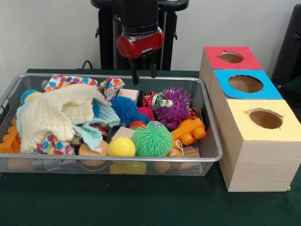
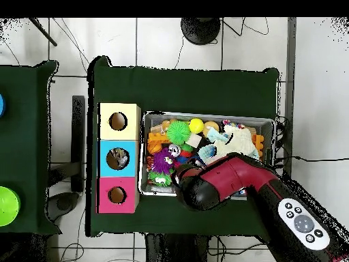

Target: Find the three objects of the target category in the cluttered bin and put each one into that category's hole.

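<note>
The wire mesh bin (image 1: 141, 160) stands on the green table, full of toys and cloths; it also shows in the overhead view (image 2: 204, 115). One shiny metal can (image 1: 150, 99) with red on it lies by the far rim, between a tan cylinder and a purple spiky toy. My gripper (image 1: 144, 75) hangs open and empty just above the far rim, over that can. The blue-surround hole (image 1: 245, 84) is the middle one of the wooden box to the right. In the overhead view something greyish shows inside the blue hole (image 2: 118, 158). Another can's round silver end shows beside the purple spiky toy.
The red-surround hole (image 1: 231, 57) and the yellow-surround hole (image 1: 265, 118) flank the blue one. A cream cloth (image 1: 61, 113) covers the bin's left half. A green spiky ball (image 1: 152, 140), a yellow ball (image 1: 121, 146), a purple spiky toy (image 1: 173, 107) and an orange block (image 1: 189, 131) crowd the right half.
</note>
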Tool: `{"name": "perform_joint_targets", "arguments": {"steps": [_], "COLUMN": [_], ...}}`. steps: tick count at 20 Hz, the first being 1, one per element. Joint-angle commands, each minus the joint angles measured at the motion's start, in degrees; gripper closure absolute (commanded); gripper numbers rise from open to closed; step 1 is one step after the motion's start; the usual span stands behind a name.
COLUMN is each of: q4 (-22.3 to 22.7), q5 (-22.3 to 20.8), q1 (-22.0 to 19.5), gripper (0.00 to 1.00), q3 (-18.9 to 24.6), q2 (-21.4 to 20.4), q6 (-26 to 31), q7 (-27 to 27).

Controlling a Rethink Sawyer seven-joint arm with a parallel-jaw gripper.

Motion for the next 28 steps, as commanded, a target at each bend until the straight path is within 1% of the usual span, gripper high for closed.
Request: {"name": "perform_joint_targets", "arguments": {"steps": [1,6,9,11,13,17,20,25,28], "q4": [-7.2,-8.0,-9.2,-9.3,-9.4,-9.3,-8.9,-9.4,-9.4], "q5": [-2.2,-4.5,-5.3,-5.9,-6.0,-5.5,-4.7,-4.2,-1.5], "q1": [0.4,3.1,4.2,4.7,5.2,6.2,5.8,5.3,4.3], "gripper": [0.00,0.00,0.00,0.00,0.00,0.00,0.00,0.00,0.00], "q3": [-4.2,-5.2,-4.2,-3.0,-2.4,-1.0,0.4,1.1,1.2], "q2": [2.3,2.1,3.3,4.0,4.8,4.9,5.3,6.9,8.7], "q6": [-0.5,-1.9,-1.9,-2.0,-2.0,-1.1,-0.5,-0.2,0.3], "q7": [-1.0,-0.6,-3.3,-5.6,-6.7,-8.9,-11.7,-12.2,-10.3]}}
